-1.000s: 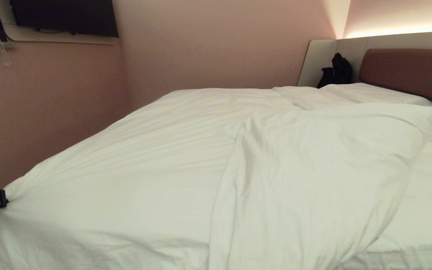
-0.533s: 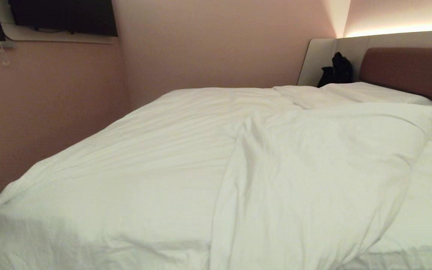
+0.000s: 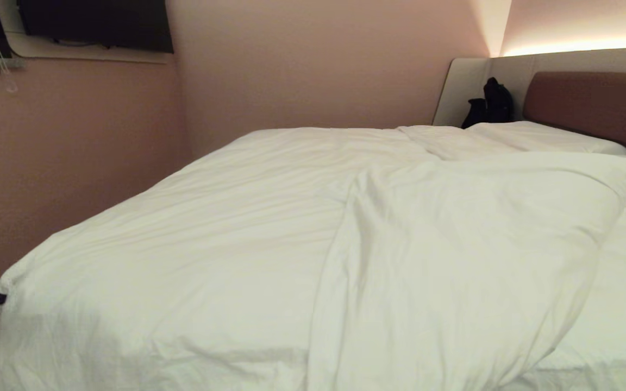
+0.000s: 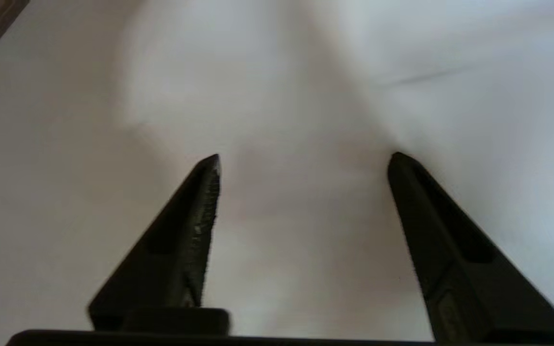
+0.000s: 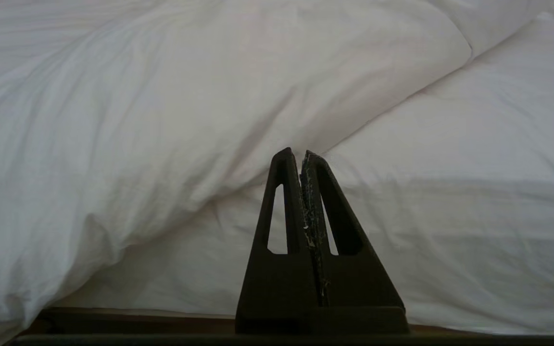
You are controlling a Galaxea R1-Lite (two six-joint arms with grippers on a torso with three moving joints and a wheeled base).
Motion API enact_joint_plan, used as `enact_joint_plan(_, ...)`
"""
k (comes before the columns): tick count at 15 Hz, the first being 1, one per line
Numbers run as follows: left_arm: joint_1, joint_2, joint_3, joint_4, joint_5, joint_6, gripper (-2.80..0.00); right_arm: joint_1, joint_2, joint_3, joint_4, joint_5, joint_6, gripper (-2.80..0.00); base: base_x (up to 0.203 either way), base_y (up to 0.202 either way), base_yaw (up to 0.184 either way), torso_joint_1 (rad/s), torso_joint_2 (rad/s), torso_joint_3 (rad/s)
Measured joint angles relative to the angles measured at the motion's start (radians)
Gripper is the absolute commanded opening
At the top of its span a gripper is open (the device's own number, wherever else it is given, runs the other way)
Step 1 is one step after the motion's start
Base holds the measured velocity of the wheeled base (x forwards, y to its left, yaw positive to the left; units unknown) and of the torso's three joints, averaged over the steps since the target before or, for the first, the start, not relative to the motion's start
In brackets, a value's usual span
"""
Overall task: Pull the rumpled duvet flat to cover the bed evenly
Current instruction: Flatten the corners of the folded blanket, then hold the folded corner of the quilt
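One duvet (image 3: 269, 244) lay on one bed (image 3: 617, 326), its folded-over flap running lengthwise toward the headboard (image 3: 595, 103). Left claw (image 4: 303, 158) gaped empty at its corner; right claw (image 5: 296, 154) was closed.

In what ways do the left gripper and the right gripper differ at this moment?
The left gripper stands open at the duvet corner; the right gripper is shut and holds nothing. The left faces only duvet cloth; the right points at the bare mattress sheet below the duvet's edge. Both are black, with tapered fingers.
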Motion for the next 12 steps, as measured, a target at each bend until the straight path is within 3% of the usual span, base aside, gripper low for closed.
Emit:
enact_joint_plan(4, 0.008, -0.211, 0.146, 0.000, -0.089, -0.032, 0.00, 0.000, 0.000, 0.000, -0.001, 0.000, -0.001, -2.80, 0.000, 0.000, 0.000, 0.000, 0.00, 0.000)
enact_joint_plan(9, 0.005, -0.576, 0.301, 0.004, -0.155, -0.139, 0.00, -0.001, 0.000, 0.000, -0.002, 0.000, -0.001, -2.80, 0.000, 0.000, 0.000, 0.000, 0.00, 0.000)
enact_joint_plan(10, 0.003, -0.662, 0.335, 0.005, -0.169, -0.154, -2.80, 0.000, 0.000, 0.000, -0.001, 0.000, 0.000, -2.80, 0.000, 0.000, 0.000, 0.000, 0.00, 0.000)
enact_joint_plan(12, 0.006, -0.834, 0.401, 0.010, -0.188, -0.173, -2.80, 0.000, 0.000, 0.000, -0.002, 0.000, 0.000, -2.80, 0.000, 0.000, 0.000, 0.000, 0.00, 0.000)
